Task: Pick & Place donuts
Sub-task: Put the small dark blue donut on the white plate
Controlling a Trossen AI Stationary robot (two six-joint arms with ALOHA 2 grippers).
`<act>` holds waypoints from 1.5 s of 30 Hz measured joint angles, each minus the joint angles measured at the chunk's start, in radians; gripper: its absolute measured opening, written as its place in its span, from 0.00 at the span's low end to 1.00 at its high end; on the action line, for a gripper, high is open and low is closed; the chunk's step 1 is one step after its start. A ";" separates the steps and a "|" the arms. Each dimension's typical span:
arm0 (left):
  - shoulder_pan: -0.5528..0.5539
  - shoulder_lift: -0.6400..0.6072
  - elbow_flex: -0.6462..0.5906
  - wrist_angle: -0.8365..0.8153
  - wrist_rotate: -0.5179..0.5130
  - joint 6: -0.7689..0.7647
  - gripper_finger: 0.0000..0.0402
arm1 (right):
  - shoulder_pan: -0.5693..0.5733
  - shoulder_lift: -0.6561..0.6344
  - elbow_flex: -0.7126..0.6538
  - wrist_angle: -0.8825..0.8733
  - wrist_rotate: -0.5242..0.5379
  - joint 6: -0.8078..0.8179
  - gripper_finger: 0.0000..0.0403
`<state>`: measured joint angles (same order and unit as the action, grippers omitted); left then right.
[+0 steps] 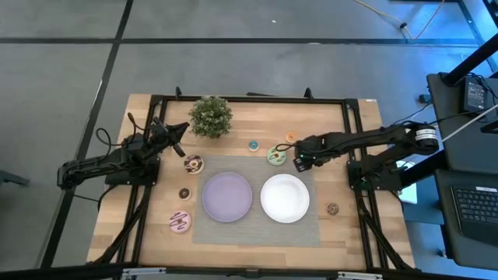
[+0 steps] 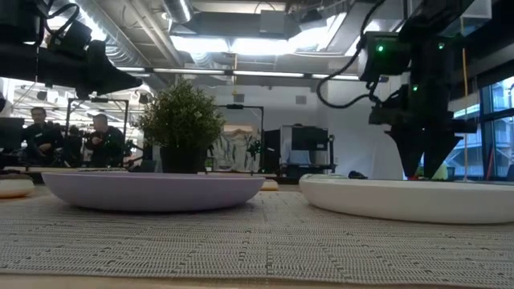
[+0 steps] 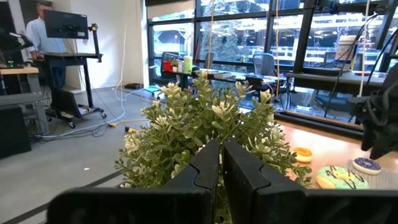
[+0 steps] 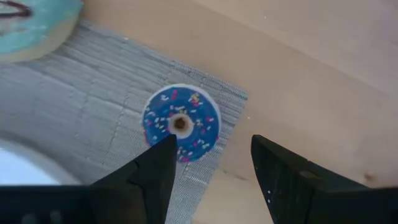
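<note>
Right gripper (image 4: 208,168) hangs over a small blue donut (image 4: 180,124) at the corner of the grey mat (image 4: 81,106).

Its fingers are spread apart with nothing between them, and the blue donut lies just beyond one tip, beside the green donut (image 1: 276,156) near the white plate (image 1: 285,197). The left gripper (image 3: 221,163) waits with its fingers pressed together, empty, by the potted plant (image 1: 211,116). Other donuts are scattered on the wooden table (image 1: 350,233): a chocolate-white one (image 1: 193,163), a small brown one (image 1: 184,193) and a pink one (image 1: 180,222) left of the lilac plate (image 1: 227,196), an orange one (image 1: 291,138) and a teal one (image 1: 253,145) towards the back, another brown one (image 1: 332,208) right of the white plate.
</note>
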<state>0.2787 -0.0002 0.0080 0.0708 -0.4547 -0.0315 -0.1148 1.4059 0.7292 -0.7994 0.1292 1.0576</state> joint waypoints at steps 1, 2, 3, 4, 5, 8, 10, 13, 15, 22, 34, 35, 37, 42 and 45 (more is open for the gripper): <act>0.000 0.000 0.000 0.000 0.000 0.000 0.04 | -0.005 0.010 0.000 0.002 0.000 0.000 0.52; 0.000 0.000 0.000 0.000 0.000 0.000 0.04 | -0.010 0.019 0.000 0.005 0.000 -0.005 0.52; 0.000 0.000 0.000 0.000 0.000 0.000 0.04 | -0.015 0.027 0.000 0.009 0.000 -0.010 0.52; 0.000 0.000 0.000 0.000 0.000 0.000 0.04 | -0.020 0.034 0.000 0.014 0.001 -0.013 0.52; 0.000 0.000 0.000 0.000 0.000 0.000 0.04 | -0.026 0.040 0.000 0.018 0.001 -0.015 0.52; 0.000 0.000 0.000 0.000 0.000 0.000 0.04 | -0.044 0.057 0.000 0.033 0.000 -0.019 0.52; 0.000 0.000 0.000 0.000 0.000 0.000 0.04 | -0.051 0.062 0.000 0.047 -0.002 -0.022 0.52; 0.000 0.000 0.000 0.000 0.000 0.000 0.04 | -0.058 0.074 0.000 0.064 -0.019 -0.042 0.51; 0.000 0.000 0.000 0.000 0.000 0.000 0.04 | -0.059 0.077 0.000 0.066 -0.034 -0.046 0.49; 0.000 0.002 0.000 0.000 0.000 0.000 0.04 | -0.059 0.080 0.000 0.061 -0.069 -0.049 0.35; 0.000 0.003 0.000 0.000 0.000 0.000 0.04 | -0.059 0.080 0.000 0.060 -0.080 -0.071 0.24; 0.000 0.003 0.000 0.000 0.000 0.000 0.04 | -0.059 0.080 0.000 0.060 -0.080 -0.071 0.23; 0.000 0.003 0.000 0.000 0.000 0.000 0.04 | -0.059 0.080 0.000 0.060 -0.080 -0.073 0.22; 0.000 0.003 0.000 0.000 0.000 0.000 0.04 | -0.059 0.080 0.000 0.057 -0.080 -0.110 0.17; 0.000 0.003 0.000 0.000 0.000 0.000 0.04 | -0.059 0.071 0.000 0.056 -0.081 -0.123 0.14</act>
<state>0.2787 0.0025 0.0082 0.0708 -0.4549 -0.0311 -0.1738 1.4764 0.7288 -0.7436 0.0484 0.9346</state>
